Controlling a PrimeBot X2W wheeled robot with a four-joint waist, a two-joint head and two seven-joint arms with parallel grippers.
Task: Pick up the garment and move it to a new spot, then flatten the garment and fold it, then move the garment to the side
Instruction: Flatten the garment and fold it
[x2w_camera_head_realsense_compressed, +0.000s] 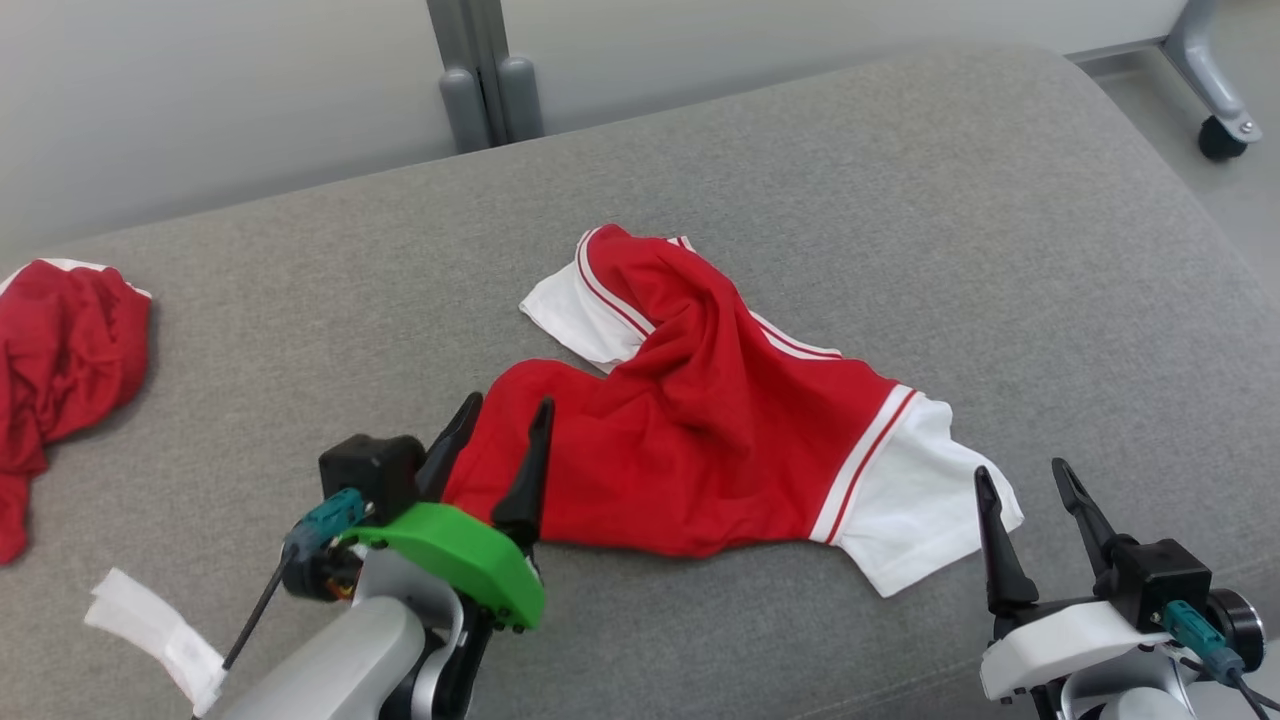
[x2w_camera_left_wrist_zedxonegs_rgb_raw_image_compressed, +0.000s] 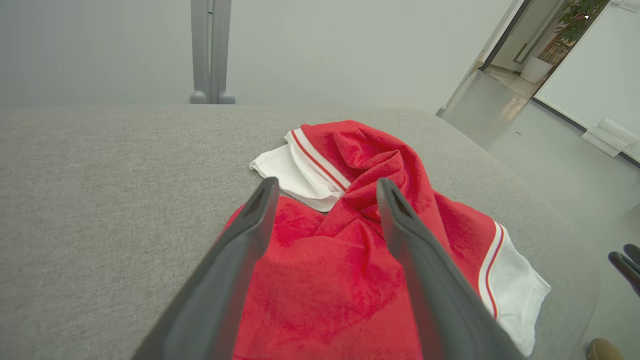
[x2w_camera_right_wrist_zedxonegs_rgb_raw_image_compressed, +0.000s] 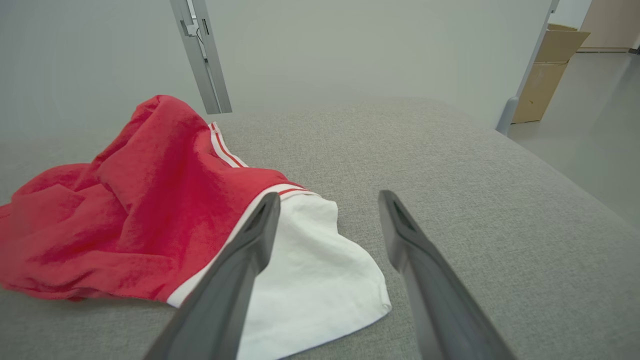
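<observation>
head view: left hand (x2w_camera_head_realsense_compressed: 508, 408) spread apart over the garment's (x2w_camera_head_realsense_compressed: 720, 430) red left edge, gripping nothing; right hand (x2w_camera_head_realsense_compressed: 1023, 472) apart too, just beside the garment's white sleeve.
left wrist view: fingers (x2w_camera_left_wrist_zedxonegs_rgb_raw_image_compressed: 225, 270) wide over the crumpled garment, grey cushion (x2w_camera_left_wrist_zedxonegs_rgb_raw_image_compressed: 100, 200) beneath.
right wrist view: one finger over the garment's white sleeve, other beside it.

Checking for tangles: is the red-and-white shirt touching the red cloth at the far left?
Apart. The head view shows a broad strip of bare grey cushion between the shirt and the red cloth.
</observation>
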